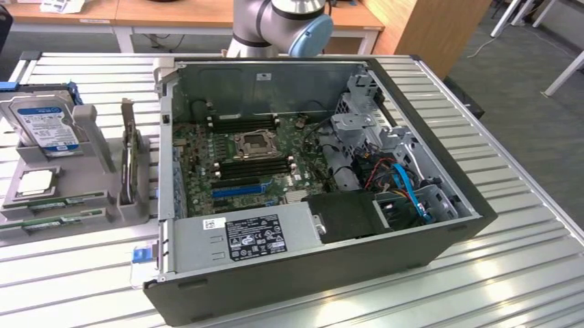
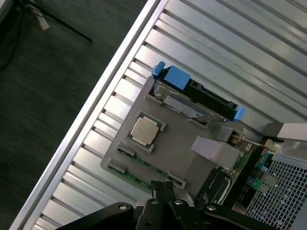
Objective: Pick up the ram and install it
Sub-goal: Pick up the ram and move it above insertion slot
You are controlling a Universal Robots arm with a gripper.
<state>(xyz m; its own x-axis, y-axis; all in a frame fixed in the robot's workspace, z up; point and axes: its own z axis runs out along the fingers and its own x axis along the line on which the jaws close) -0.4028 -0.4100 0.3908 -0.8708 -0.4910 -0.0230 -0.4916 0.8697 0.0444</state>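
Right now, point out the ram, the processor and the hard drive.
ram [image 1: 55, 203]: exterior view, middle of the green stick nearer the processor.
processor [image 2: 145, 130]: wrist view, centre of its silver lid.
hard drive [image 1: 44, 124]: exterior view, on its blue label.

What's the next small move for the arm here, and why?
Probably ease the gripper down toward the ram, lying in the grey holder beside the case. In the wrist view the gripper hangs above the holder's ram edge, so a long descent seems needed.
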